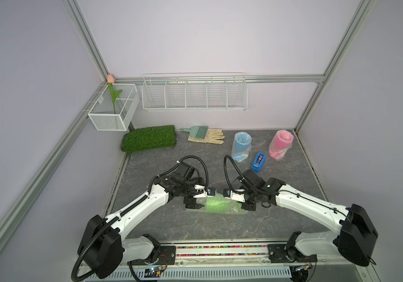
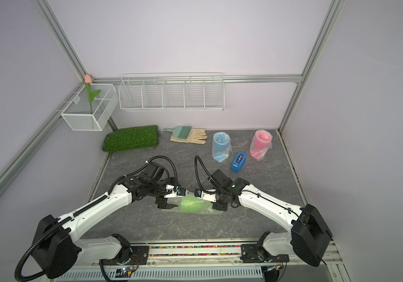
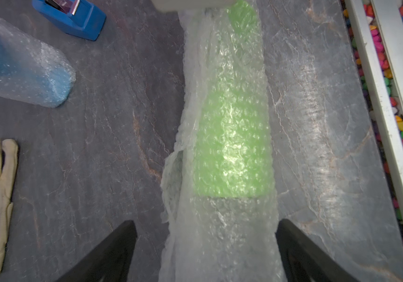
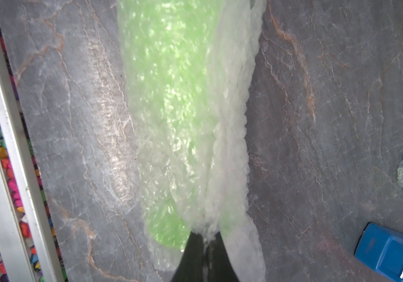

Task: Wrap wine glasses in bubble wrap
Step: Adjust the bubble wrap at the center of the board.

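A lime green wine glass (image 1: 216,203) (image 2: 190,203) lies on its side on the grey tabletop, rolled in bubble wrap (image 3: 220,244). My left gripper (image 3: 205,224) is open. Its two black fingers stand on either side of the wrap's empty end, past the glass (image 3: 232,146), apart from it. At the opposite end my right gripper (image 4: 204,238) is shut on a bunched seam of bubble wrap (image 4: 229,146) beside the green glass (image 4: 166,85). A sky blue wine glass (image 1: 241,146) and a hot pink one (image 1: 280,144) stand wrapped at the back right.
A blue tape dispenser (image 1: 258,161) sits between the blue and pink glasses. A green turf mat (image 1: 149,138), a brush (image 1: 196,131) and a cream glove (image 1: 210,136) lie along the back. A wire rack (image 1: 194,94) and a mesh box (image 1: 112,107) hang on the walls.
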Robot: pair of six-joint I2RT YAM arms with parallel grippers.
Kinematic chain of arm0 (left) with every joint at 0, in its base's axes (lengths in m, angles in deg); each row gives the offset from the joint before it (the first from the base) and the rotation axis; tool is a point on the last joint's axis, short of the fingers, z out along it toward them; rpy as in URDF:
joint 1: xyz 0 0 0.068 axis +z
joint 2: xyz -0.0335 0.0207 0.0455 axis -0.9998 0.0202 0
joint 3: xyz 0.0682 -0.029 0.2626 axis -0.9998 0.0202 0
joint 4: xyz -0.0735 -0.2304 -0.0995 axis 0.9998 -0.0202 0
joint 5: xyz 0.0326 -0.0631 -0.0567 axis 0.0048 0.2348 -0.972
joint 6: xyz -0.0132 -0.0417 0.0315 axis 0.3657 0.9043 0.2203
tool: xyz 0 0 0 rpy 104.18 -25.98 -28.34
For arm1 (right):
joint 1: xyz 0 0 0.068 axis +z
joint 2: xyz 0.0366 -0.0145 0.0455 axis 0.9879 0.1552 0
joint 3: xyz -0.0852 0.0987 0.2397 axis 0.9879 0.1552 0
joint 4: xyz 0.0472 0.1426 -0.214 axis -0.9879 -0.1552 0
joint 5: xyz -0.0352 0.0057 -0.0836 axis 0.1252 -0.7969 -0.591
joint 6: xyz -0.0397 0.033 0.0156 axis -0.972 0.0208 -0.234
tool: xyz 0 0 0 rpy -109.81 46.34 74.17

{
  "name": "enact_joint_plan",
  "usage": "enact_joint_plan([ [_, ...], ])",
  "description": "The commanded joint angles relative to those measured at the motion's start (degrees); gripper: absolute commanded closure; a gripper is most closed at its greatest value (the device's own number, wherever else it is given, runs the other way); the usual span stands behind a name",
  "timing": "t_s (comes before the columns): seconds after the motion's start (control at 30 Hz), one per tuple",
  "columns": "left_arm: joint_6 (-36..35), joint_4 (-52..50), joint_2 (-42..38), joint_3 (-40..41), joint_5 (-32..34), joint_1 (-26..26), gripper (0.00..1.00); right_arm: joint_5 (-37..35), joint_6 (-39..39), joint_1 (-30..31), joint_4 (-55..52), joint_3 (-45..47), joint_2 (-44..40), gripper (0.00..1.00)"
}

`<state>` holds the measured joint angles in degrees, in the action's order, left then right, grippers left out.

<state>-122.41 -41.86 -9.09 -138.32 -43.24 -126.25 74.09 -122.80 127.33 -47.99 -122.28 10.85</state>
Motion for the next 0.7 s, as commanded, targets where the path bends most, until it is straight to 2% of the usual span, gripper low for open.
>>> enact_joint_plan([
  [0.0,-2.78,-3.01,4.12,-3.45,-1.26,-0.12,0.08,1.09,0.19,-0.29,-1.24,-1.05,-0.62,0.93],
  [0.17,-5.01,-8.13,9.58,-6.94,-2.9,-0.04,0.26,0.98,0.19,-0.22,-1.32,-1.12,-0.7,0.93],
  [0.3,-5.72,-8.36,10.25,-6.4,-2.99,-0.05,0.46,0.86,0.28,-0.22,-1.34,-1.13,-0.47,0.93],
  [0.37,-5.86,-8.41,10.0,-6.24,-2.92,-0.11,0.51,0.76,0.27,-0.28,-1.38,-1.1,-0.47,0.93],
  [0.53,-6.24,-8.53,9.3,-5.78,-2.88,-0.12,0.78,0.61,0.24,-0.29,-1.38,-1.13,-0.44,0.93],
  [0.67,-6.06,-10.54,9.72,-6.6,-1.96,-0.12,0.89,0.44,0.19,-0.29,-1.3,-1.08,-0.38,0.93],
])
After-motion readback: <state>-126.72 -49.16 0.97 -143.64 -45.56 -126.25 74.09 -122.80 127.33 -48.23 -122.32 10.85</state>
